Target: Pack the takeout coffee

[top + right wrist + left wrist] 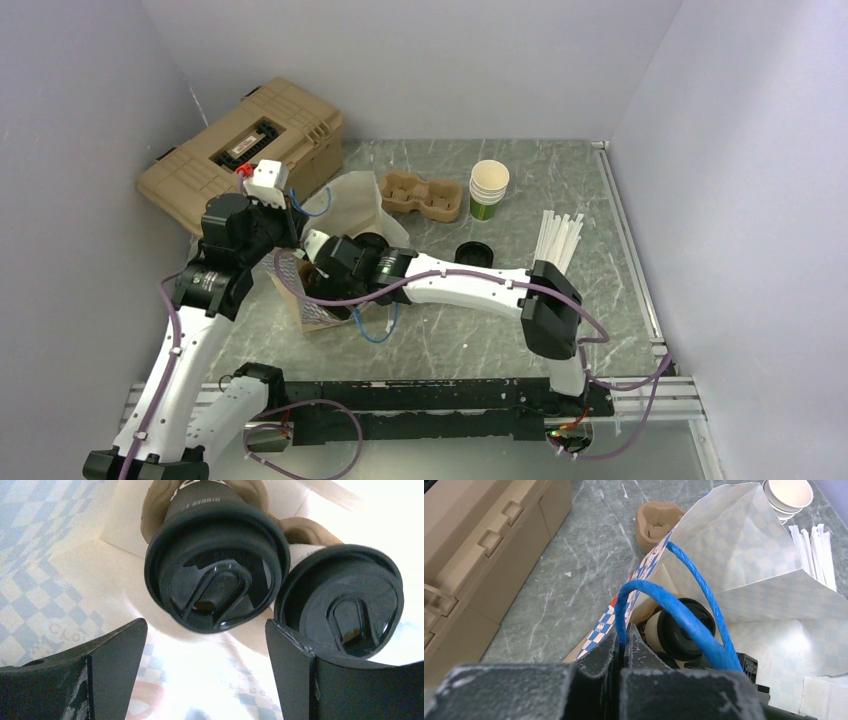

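Note:
Two takeout coffees sit side by side in a brown pulp carrier (160, 505) inside the checkered paper bag (312, 305): one black-lidded cup (217, 575) in the middle, the other (340, 605) to its right. My right gripper (206, 635) reaches into the bag just short of the lids, open, holding nothing; its right finger (295, 670) stands close to the second lid. My left gripper (628, 636) is shut on the bag's blue rope handle (674, 615), holding it up. One lidded cup (679, 630) shows through the bag's mouth.
A tan toolbox (245, 150) lies at the back left. To the right of the bag are an empty pulp cup carrier (420, 195), a stack of lidless cups (488, 188), a stack of black lids (473, 254) and white straws (560, 240).

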Controlling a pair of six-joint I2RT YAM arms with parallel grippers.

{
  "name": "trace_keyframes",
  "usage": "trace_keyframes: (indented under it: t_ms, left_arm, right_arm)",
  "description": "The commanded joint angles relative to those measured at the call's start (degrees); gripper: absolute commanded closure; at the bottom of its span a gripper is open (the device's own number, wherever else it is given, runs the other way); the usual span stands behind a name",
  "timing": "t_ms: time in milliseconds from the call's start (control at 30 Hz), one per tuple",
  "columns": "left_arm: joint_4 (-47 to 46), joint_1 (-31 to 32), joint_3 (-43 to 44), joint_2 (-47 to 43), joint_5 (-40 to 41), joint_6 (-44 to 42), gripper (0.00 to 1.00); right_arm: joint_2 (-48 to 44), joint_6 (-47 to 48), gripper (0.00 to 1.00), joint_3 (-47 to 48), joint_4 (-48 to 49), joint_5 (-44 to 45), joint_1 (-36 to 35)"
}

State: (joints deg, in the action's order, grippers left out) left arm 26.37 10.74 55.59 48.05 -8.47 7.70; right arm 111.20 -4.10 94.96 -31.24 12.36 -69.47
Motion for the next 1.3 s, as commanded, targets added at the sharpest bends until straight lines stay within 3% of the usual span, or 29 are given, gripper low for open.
trace_keyframes:
  t_ms: [0,467,800,1267]
  left_arm:
    - [5.1,-0.6,-1.4,-0.4,0.3,-1.9,1.0]
    - [4.9,-0.6,-1.4,-1.0,-1.6,-2.8,1.0]
    - [3.4,-0.6,-1.9,-2.4,-5.1,-3.4,1.0]
    - [0.1,-0.5,-1.8,-5.5,-10.4,-4.4,1.0]
  right_arm:
    - [-8.6,-4.9,0.07,4.4,2.7,7.4,1.7]
    - [-18.0,-4.0,0.05,5.9,1.9,15.1,1.7]
    - [-29.6,-2.5,0.05,-0.1,7.0,15.7,1.6]
    - [-37.2,-4.0,0.05,-5.7,9.1,12.5,1.7]
